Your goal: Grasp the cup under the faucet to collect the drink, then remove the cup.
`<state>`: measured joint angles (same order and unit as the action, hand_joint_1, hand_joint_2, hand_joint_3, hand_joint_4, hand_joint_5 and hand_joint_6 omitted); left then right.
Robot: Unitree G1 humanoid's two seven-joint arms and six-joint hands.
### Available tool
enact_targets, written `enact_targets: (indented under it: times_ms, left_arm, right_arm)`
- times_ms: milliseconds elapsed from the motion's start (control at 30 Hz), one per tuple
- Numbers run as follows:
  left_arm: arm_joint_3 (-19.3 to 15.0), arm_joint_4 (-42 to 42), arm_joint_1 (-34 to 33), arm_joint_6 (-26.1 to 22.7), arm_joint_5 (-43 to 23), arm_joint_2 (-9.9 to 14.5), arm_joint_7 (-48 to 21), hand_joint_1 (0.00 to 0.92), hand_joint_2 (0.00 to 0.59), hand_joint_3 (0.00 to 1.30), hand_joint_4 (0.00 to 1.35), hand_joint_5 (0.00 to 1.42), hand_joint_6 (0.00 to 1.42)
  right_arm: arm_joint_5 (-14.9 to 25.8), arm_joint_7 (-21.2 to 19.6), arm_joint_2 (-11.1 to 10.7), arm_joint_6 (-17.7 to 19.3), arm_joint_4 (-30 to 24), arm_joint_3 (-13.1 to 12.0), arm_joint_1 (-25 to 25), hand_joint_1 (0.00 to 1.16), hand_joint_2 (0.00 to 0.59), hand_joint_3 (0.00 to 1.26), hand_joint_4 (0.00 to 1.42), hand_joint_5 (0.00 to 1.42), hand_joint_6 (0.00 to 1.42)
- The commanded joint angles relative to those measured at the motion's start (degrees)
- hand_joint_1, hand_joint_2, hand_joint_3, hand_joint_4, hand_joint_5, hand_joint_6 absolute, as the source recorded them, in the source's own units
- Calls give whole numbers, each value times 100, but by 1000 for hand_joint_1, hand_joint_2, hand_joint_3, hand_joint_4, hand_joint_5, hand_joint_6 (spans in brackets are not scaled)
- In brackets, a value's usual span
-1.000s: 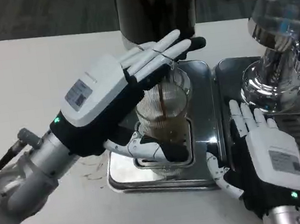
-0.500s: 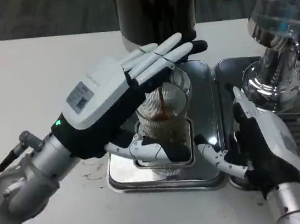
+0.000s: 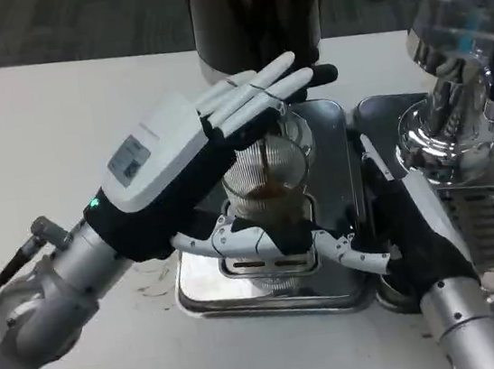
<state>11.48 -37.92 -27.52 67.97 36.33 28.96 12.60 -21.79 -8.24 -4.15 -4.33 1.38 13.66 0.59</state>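
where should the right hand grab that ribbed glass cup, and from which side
Judging by the frame, take the ribbed glass cup low on its wall from its right side. It stands upright on the metal drip tray with drink streaming in from above, so the top is blocked. The left hand covers its left and front, while the right hand is alongside it.

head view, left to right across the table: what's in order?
Left forearm → left hand → ribbed glass cup with dark drink on the steel drip tray → right hand → chrome machine at the right edge.
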Motion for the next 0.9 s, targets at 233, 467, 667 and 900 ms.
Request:
enact_targets:
  times_ms: [233,467,667,900]
  left_arm:
    - [91,-113,17,-18,61,69,-39,0,141,137,38,269,200]
    - [77,-103,34,-47,44,82,-31,0,144,146,42,279,203]
    - [59,-133,15,-71,-2,100,-25,0,145,147,43,278,204]
    - [-384,129,154,-359,-185,122,276,0,146,128,34,250,155]
  right_arm:
    - [457,138,183,250,394,-130,-381,854,220,0,0,0,19]
    - [564,195,227,356,600,-132,-482,837,225,0,0,0,3]
    - [640,253,248,421,662,-131,-524,823,230,0,0,0,11]
    - [617,263,243,480,666,-124,-523,815,232,0,0,0,15]
